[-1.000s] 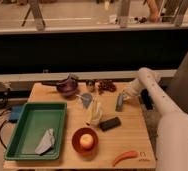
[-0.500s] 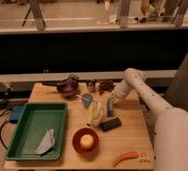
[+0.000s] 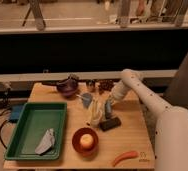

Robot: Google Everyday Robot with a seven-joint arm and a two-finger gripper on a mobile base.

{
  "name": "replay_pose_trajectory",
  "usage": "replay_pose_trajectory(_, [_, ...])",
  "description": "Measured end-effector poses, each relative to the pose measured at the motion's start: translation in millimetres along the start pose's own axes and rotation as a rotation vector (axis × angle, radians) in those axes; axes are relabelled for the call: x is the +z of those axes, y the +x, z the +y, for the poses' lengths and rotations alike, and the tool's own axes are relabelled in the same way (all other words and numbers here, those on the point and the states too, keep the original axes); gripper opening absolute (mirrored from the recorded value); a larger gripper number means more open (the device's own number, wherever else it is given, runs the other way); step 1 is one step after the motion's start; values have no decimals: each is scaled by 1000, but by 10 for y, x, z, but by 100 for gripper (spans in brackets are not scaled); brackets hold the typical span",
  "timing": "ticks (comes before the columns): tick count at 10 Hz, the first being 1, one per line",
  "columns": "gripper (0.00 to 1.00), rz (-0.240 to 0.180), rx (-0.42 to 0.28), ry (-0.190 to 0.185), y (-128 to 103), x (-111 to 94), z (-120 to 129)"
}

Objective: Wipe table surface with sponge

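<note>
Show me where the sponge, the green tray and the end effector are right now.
sponge [image 3: 108,108]: camera view, on its upright blue-grey face.
green tray [image 3: 17,131]: camera view, on its left rim.
end effector [image 3: 110,103]: camera view, at the fingertips, just above the sponge beside the dark block.

**Warm, dim light and a soft picture over the worktop**

The worktop [image 3: 127,135] sits in yellowish, moderate light that seems to fall from above, with short soft shadows beside the things on it. Behind the worktop a broad dark band swallows all detail. Above that band the floor is paler and washed out. The whole view is blurred and blocky. The claw [image 3: 108,106], low over the worktop's middle, melts into its surroundings.
</note>
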Motion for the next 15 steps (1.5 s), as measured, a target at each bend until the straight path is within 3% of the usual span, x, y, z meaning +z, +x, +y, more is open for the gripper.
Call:
replay_pose_trajectory(2, [0,6,-3,-5,-9,-41,5])
replay_pose_trajectory(6, [0,53,23,16,368,-408,157])
replay_pose_trajectory(10, [0,92,51,28,619,-537,287])
replay_pose_trajectory(15, [0,135,102,71,915,-723,515])
